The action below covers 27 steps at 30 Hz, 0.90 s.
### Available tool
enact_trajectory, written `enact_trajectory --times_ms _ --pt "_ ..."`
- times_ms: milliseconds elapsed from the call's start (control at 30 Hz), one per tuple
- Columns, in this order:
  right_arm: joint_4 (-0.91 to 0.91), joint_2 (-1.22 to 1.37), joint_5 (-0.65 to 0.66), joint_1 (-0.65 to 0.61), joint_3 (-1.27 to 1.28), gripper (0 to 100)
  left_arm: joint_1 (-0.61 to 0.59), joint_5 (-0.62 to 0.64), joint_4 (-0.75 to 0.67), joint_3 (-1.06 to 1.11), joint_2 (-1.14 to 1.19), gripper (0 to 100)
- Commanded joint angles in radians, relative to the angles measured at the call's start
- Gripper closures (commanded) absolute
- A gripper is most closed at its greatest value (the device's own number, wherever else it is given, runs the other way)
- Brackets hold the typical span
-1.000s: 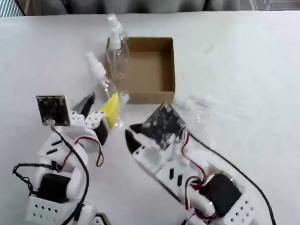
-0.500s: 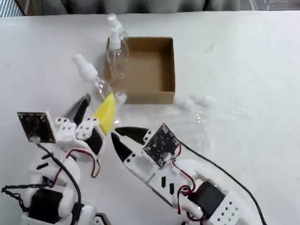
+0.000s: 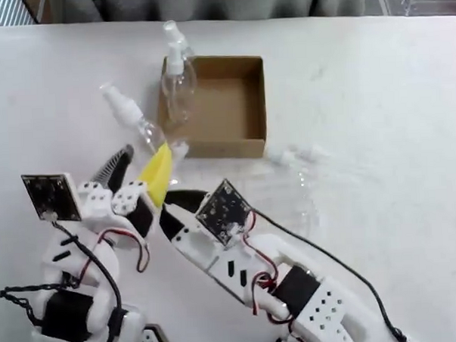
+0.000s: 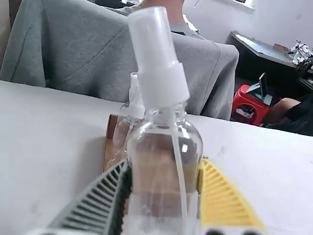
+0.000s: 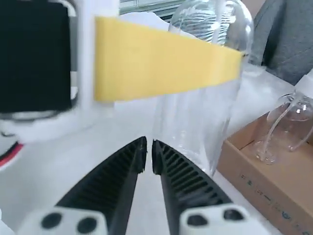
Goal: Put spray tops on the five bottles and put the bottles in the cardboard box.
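So quick update: the bottle [image 4: 164,161] I'm holding has its spray top [image 4: 156,54] seated, and my left gripper [image 3: 146,149] is clamped on the body, grey finger on one side, yellow on the other. It's leaning away from the cardboard box [image 3: 227,147], just off the box's front left corner and not over the opening. Compared with a second ago, my left arm has pulled back and swung outward, so the spray top now points further from the box than it did. My right gripper [image 5: 149,147] has slid across from the right and now sits low, right by the yellow finger and the bottle's base, black jaws pressed together with nothing between them. My read is that the capping part is done for this one and only the drop-off is left, but it drifted the wrong way, so it'll need a swing back over the box. Two other bottles [image 3: 177,90] with tops on stand at the box's back left corner. With the right arm moved over, the loose spray tops [image 3: 286,155] on the table [image 3: 376,96] near the box's front right corner are in plain view, so there's more capping to do.
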Motion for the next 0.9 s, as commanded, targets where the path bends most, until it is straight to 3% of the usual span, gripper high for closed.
enact_trajectory --times_ms 0,300,500,733,867 --pt "-0.068 0.061 0.003 0.062 -0.012 98.3 0.007 0.011 0.005 -0.064 -0.016 98" --pt "-0.067 0.076 0.003 0.157 -0.008 98.3 0.005 0.009 0.002 -0.057 -0.016 98" --pt "0.113 0.076 0.003 0.177 -0.008 98.3 -0.004 0.009 -0.095 0.038 -0.012 98" --pt "0.269 0.074 0.003 0.355 -0.006 98.3 -0.047 0.008 -0.201 0.078 -0.005 98" --pt "0.357 0.074 0.003 0.427 -0.006 98.3 -0.047 -0.075 -0.232 0.072 0.019 98"
